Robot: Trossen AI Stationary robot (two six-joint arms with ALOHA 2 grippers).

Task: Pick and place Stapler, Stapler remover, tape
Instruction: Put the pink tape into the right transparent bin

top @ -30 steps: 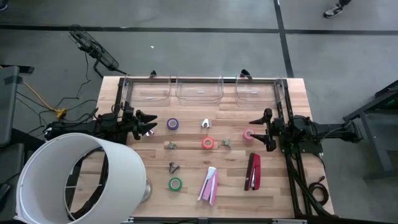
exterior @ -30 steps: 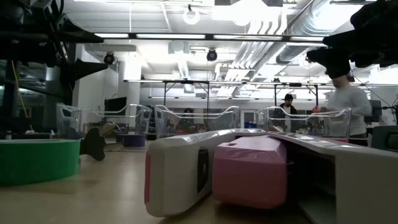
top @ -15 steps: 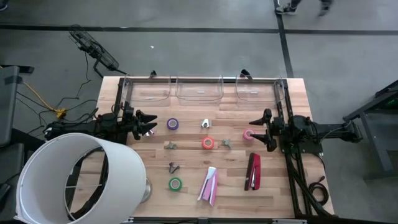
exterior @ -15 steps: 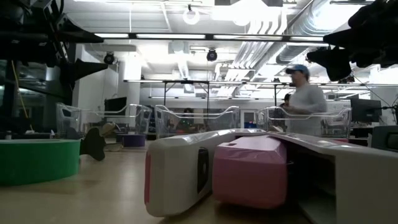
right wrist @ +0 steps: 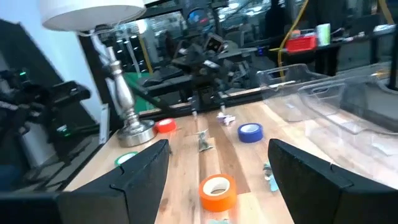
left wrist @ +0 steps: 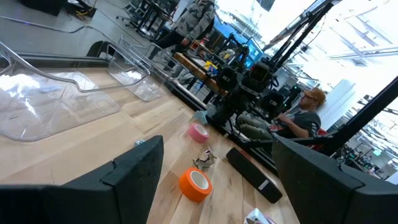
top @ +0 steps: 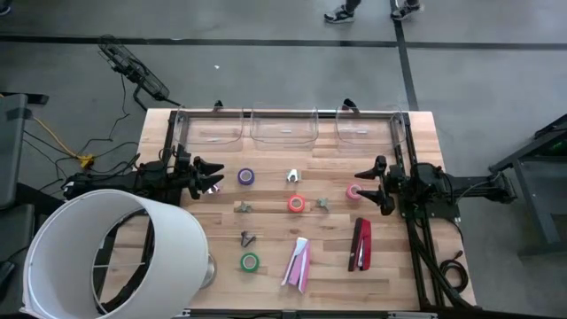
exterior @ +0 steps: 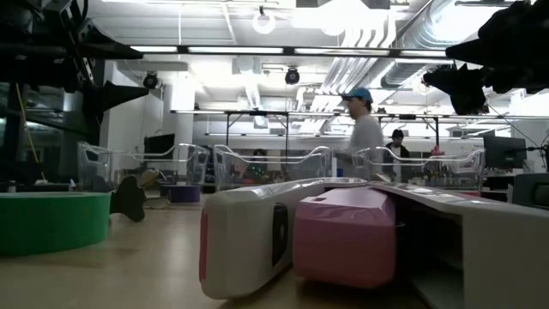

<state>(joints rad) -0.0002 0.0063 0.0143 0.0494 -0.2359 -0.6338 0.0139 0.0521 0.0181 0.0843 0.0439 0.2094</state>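
Observation:
Purple tape [top: 245,177], red-orange tape [top: 296,205], pink tape [top: 353,191] and green tape [top: 250,262] lie flat on the wooden table. A red-and-black stapler [top: 361,245] and a pink-and-white stapler [top: 298,263] lie toward the near edge. Small staple removers [top: 291,175] [top: 244,207] [top: 322,204] sit between the rolls. My left gripper [top: 213,177] stands open at the left edge, pointing level at the purple tape. My right gripper [top: 365,186] stands open at the right edge, just beside the pink tape. In the wrist views both grippers [left wrist: 214,149] [right wrist: 217,155] hold nothing.
Three clear bins [top: 285,128] line the table's far edge. A lamp with a big white shade [top: 106,252] and a metal base [top: 205,273] stands at the near left corner. A person [exterior: 364,129] walks in the room beyond the table.
My right gripper has rolled a little about its own pointing line without leaving its place. The person behind the table has walked across the room. Nothing on the table has moved.

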